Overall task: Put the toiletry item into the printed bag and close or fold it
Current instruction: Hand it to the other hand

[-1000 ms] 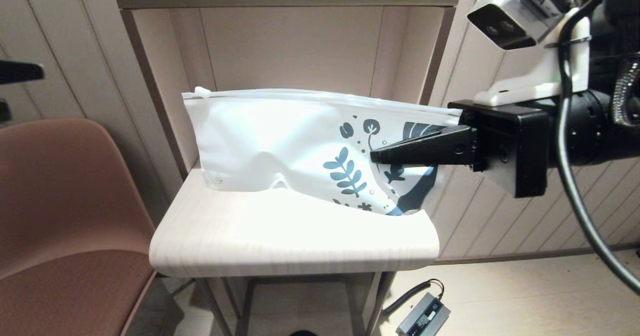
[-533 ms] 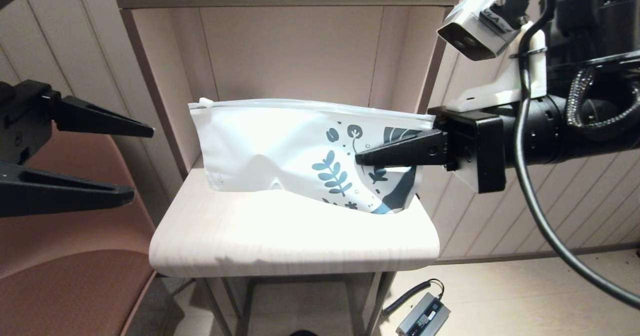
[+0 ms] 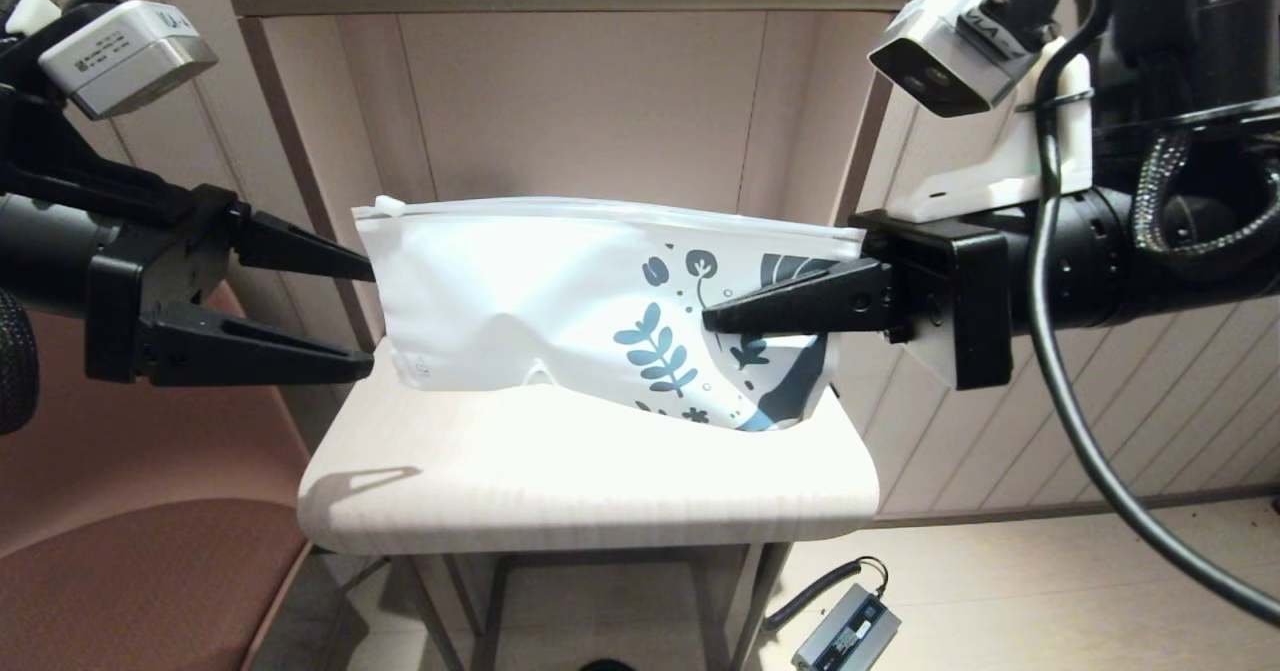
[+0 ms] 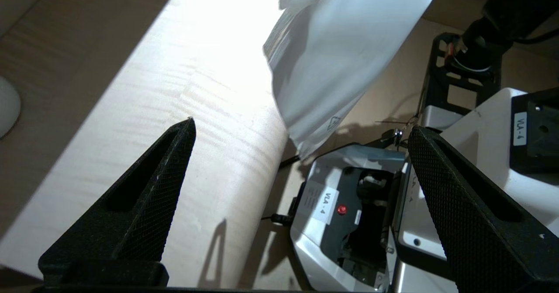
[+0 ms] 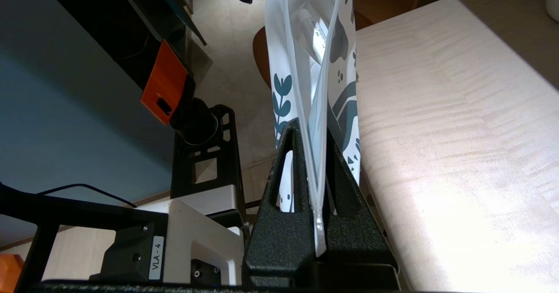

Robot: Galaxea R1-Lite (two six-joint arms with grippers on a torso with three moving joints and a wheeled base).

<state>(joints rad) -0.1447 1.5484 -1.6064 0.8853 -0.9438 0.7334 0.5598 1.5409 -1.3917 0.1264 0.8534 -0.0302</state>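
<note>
Both grippers flank the printed bag [image 3: 600,311] above the table [image 3: 590,476]: right gripper [image 3: 715,319], at three o'clock, pinches its printed end; left gripper [image 3: 368,316] gapes wide at nine. Limp, slippery film; grip near the slider [image 3: 385,207]. The toiletry item [image 5: 312,29] shows faintly inside.

Printed bag [image 3: 520,301]: smooth translucent plastic w/ slight sheen; table [image 3: 590,471]: pale matt woodgrain.
</note>
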